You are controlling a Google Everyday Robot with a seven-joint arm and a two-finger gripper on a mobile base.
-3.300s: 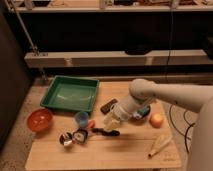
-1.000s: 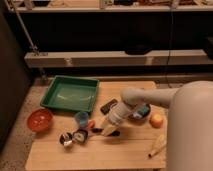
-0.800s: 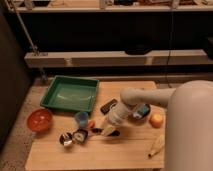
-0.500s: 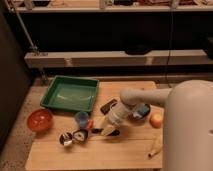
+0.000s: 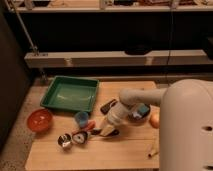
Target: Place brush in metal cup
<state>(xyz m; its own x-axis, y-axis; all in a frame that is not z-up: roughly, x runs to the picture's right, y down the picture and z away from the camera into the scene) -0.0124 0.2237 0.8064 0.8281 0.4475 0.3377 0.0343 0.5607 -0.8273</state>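
In the camera view, the white arm's gripper (image 5: 104,131) sits low over the wooden table (image 5: 125,155), right over the handle of the small black-handled dish brush (image 5: 80,138) with its oval, whitish-centred head. It has barely shifted in the last second. Whether it is open or gripping anything cannot be told. The brush lies just beside the small shiny metal cup (image 5: 64,141), so the grasp probably isn't settled yet.
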